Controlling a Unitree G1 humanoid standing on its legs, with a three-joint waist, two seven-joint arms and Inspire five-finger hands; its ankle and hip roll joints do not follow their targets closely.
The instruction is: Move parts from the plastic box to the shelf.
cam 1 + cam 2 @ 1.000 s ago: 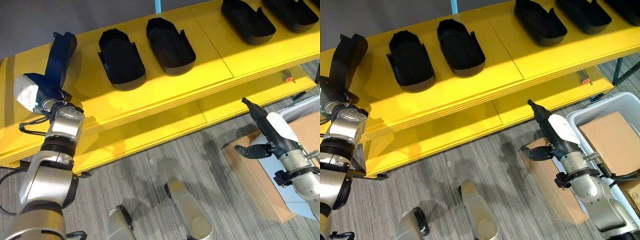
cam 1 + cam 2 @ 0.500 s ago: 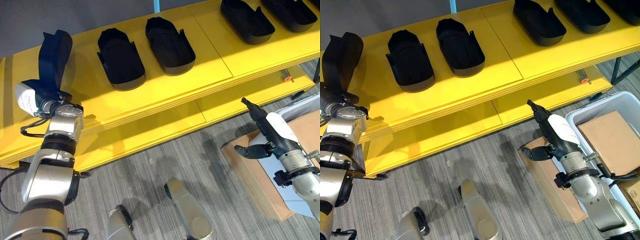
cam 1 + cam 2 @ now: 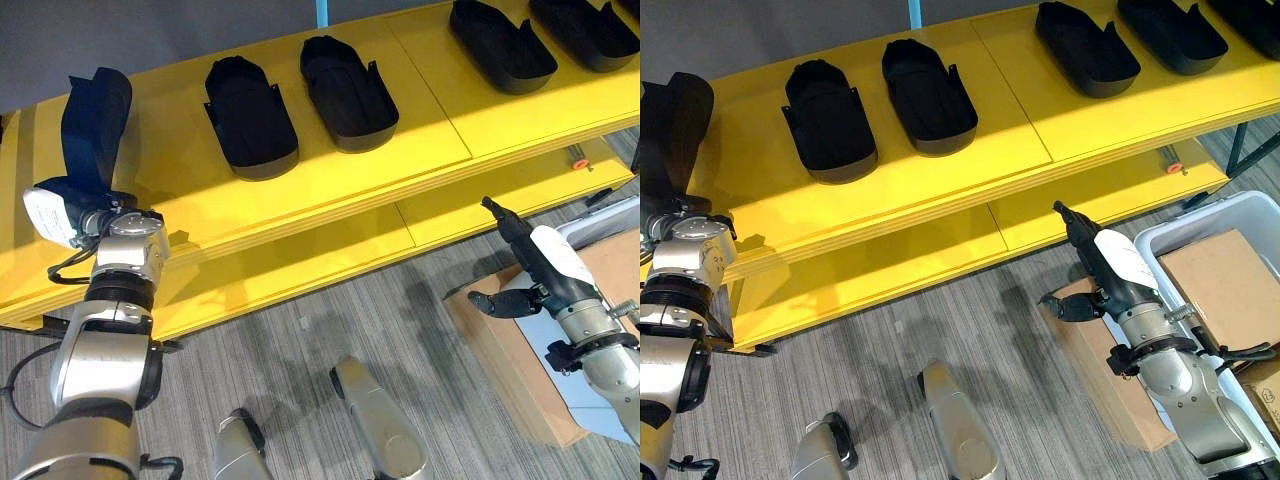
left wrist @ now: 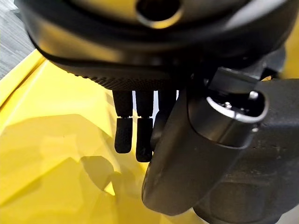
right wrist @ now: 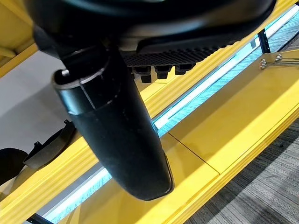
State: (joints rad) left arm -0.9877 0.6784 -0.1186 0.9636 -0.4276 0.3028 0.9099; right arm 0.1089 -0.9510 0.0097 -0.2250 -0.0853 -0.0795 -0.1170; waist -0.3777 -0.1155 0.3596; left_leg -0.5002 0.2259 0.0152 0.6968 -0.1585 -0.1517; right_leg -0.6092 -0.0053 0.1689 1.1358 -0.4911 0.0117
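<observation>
A black moulded part [image 3: 95, 125] stands upright over the left end of the yellow shelf [image 3: 425, 125], with my left hand [image 3: 72, 200] shut on its lower end. In the left wrist view the thumb [image 4: 187, 158] lies across the dark part [image 4: 261, 158]. Two more black parts [image 3: 250, 118] [image 3: 350, 82] lie side by side on the top board, and others [image 3: 502, 45] lie further right. My right hand [image 3: 535, 262] hangs open and empty over the floor in front of the lower board. The plastic box [image 3: 1160, 232] stands at the right with cardboard inside.
A flat cardboard piece [image 3: 500, 345] lies on the grey floor beneath my right hand. The shelf's lower board [image 3: 330, 250] juts out towards me. A small orange-tipped item [image 3: 577, 154] rests at its right end. Bare yellow board lies between the held part and the nearest lying part.
My left hand has carried the upright black part further left along the shelf's end. The view has shifted slightly. The right hand has stayed in place.
</observation>
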